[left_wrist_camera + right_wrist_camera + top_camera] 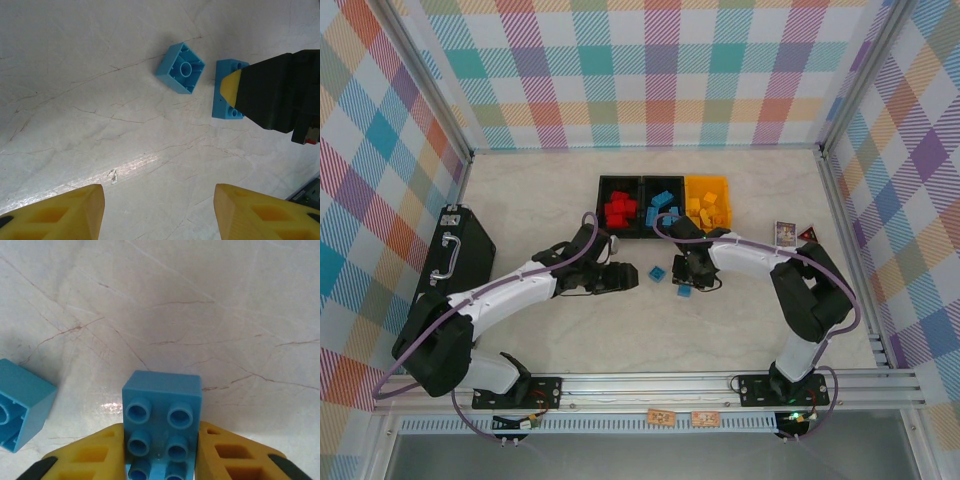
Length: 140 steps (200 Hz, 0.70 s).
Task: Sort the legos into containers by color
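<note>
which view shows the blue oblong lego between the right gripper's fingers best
The right wrist view: the blue oblong plastic lego brick lies studs up, close, between the yellow fingers of the right gripper. The left wrist view shows it half hidden under that gripper; in the top external view it is a small blue patch.

An oblong brick (pixel 161 425) sits on the table (pixel 210 315) between the fingers of my right gripper (pixel 161 450), touching both. A square brick (pixel 22 410) lies just left of it, ahead of my left gripper (pixel 159 210). The containers (pixel 642 208) stand beyond both.
</note>
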### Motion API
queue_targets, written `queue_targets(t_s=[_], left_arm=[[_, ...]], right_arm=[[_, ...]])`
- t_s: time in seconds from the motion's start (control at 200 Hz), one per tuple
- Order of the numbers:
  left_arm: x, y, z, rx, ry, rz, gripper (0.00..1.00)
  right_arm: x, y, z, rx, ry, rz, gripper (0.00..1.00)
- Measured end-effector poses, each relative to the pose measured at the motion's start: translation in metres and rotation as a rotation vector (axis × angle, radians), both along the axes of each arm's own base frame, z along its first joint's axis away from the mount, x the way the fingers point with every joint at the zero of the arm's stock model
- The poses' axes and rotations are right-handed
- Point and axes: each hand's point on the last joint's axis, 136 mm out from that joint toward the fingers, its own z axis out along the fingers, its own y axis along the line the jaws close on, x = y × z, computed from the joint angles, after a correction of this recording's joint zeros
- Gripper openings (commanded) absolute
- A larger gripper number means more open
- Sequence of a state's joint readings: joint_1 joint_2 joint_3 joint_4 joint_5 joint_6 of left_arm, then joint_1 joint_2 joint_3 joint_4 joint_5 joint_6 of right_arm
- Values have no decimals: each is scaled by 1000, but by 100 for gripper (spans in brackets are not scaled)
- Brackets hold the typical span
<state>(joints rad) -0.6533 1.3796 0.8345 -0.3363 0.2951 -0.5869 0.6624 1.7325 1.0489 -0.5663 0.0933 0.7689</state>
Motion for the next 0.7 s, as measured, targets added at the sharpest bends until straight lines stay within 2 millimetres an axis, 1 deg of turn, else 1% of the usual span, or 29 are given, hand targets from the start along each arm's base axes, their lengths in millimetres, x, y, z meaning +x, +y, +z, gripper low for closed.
queue_targets(t_s=[0.175, 0.275, 0.37, 0.59, 0.7], left_arm=[[0, 0, 0, 1, 1, 4, 59], [2, 1, -1, 5, -1, 14, 59], [4, 2, 0, 6, -6, 29, 60], [11, 1, 4, 0, -30, 53, 60], [14, 2, 10, -6, -47, 71, 60]], right_arm=[[-1, 0, 2, -8, -5, 25, 26], [1, 1, 12, -8, -19, 44, 26], [11, 7, 30, 5, -65, 66, 26], [41, 27, 75, 52, -180, 119, 27], [58, 34, 97, 80, -228, 129, 27]])
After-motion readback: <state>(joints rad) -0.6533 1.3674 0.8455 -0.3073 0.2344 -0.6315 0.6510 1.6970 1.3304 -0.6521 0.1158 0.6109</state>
